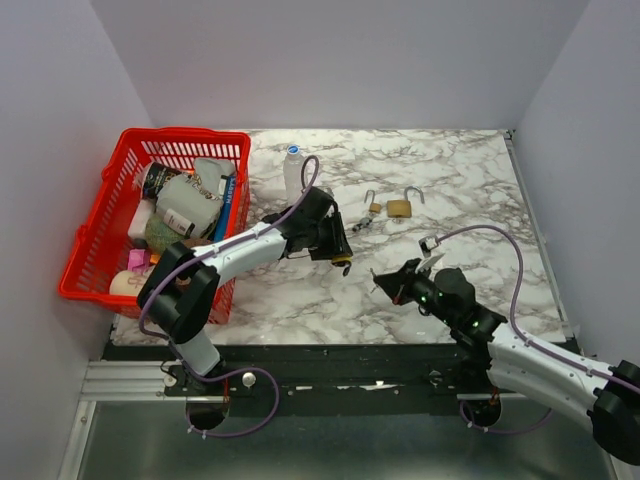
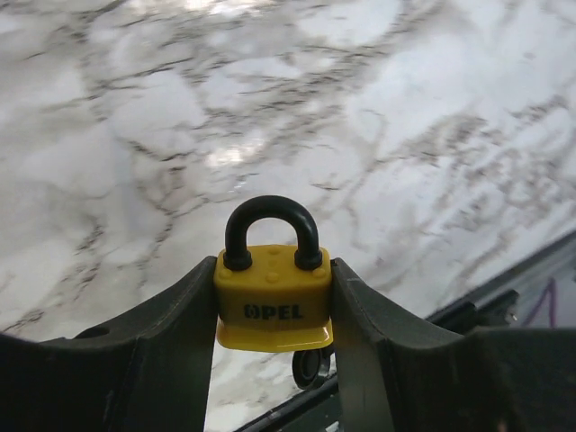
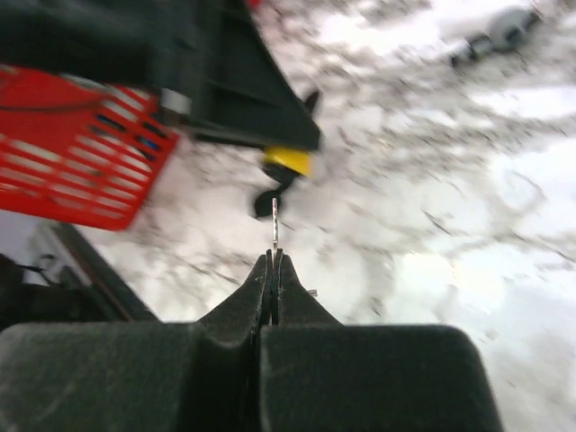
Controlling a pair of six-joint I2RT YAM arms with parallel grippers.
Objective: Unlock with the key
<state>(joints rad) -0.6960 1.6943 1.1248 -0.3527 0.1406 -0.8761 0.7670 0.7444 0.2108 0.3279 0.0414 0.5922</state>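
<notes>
Two arms face each other over the marble. On the left, the left gripper (image 2: 274,267) clamps the padlock (image 2: 273,306) by its sides, shackle closed, probably to steady it and leave its underside open to the key. Something dark hangs under the body; I can't tell what it is. On the right, the right gripper (image 3: 273,259) is pinched tight on the key (image 3: 274,219). The blade juts from its tips toward the padlock's underside, near it; whether they touch is unclear.
</notes>
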